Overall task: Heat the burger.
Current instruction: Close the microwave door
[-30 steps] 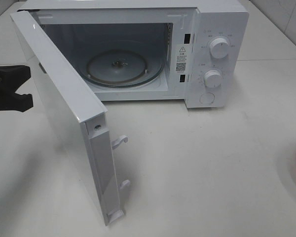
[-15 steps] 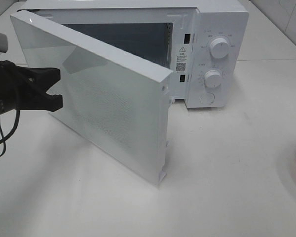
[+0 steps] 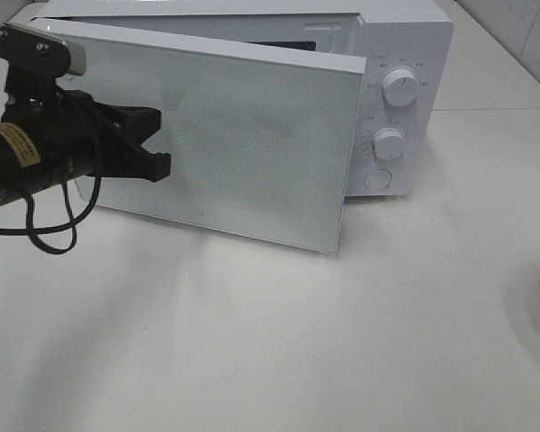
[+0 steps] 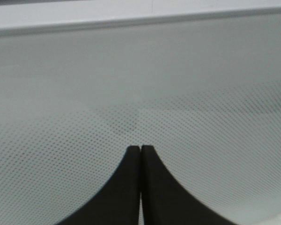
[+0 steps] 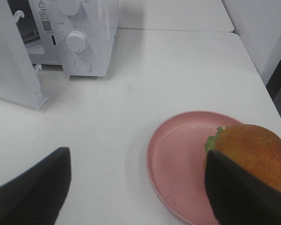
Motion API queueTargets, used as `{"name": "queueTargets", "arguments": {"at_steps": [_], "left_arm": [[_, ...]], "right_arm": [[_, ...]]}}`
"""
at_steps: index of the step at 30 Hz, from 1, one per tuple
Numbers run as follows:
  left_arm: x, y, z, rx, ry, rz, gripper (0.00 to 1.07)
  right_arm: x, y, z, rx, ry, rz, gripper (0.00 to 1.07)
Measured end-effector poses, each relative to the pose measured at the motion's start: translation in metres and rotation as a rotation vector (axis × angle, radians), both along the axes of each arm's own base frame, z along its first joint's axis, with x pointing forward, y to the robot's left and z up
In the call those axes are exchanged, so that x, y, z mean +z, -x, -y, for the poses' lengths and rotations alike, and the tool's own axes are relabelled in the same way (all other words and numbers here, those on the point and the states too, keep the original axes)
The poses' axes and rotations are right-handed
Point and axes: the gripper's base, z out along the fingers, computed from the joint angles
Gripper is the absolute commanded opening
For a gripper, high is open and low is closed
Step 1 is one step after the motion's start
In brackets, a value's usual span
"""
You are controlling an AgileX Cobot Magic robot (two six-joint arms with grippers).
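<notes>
My left gripper point(image 4: 140, 149), jaws pressed together w/ nothing between them, sits tip-on against the white perforated microwave door point(image 3: 243, 135) at the bench's back edge, door nearly shut. My right gripper point(image 5: 136, 187) hangs wide open and empty over the glossy golden-brown burger w/ frilly green lettuce point(image 5: 246, 152), which sits on the round pink plate point(image 5: 178, 159) near the right edge. I judge the burger light, soft and squashy, layers prone to sliding, so I'd take it gently across the bun's sides, low enough to catch the stack.
</notes>
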Motion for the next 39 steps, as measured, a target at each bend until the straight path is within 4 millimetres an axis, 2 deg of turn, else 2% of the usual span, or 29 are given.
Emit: {"name": "queueTargets", "arguments": {"at_steps": [10,13,15,19,20,28,31,38,39], "left_arm": [[-0.001,-0.031,0.035,-0.004,0.007,-0.027,0.00],[-0.001,-0.034,0.040,-0.003,0.012,-0.030,0.00],[-0.004,-0.045,0.056,-0.010,0.008,-0.046,0.00],[-0.008,-0.049,0.070,-0.037,-0.016,-0.051,0.00],[-0.010,-0.052,0.079,-0.053,-0.029,-0.053,0.00],[-0.013,-0.068,0.106,-0.090,-0.051,-0.046,0.00],[-0.012,-0.073,0.123,-0.118,-0.071,-0.046,0.00],[-0.006,-0.072,0.128,-0.113,-0.074,-0.073,0.00],[0.000,-0.069,0.127,-0.113,-0.076,-0.077,0.00]], "right_arm": [[0.000,0.000,0.000,0.000,0.000,0.000,0.75],[0.000,0.000,0.000,0.000,0.000,0.000,0.75],[0.000,0.000,0.000,0.000,0.000,0.000,0.75],[0.000,0.000,0.000,0.000,-0.001,0.000,0.75],[0.000,0.000,0.000,0.000,-0.001,0.000,0.75],[0.000,0.000,0.000,0.000,-0.001,0.000,0.75],[0.000,0.000,0.000,-0.001,0.000,0.000,0.75],[0.000,0.000,0.000,-0.001,0.000,0.000,0.75],[0.000,0.000,0.000,-0.001,0.000,0.000,0.75]]}}
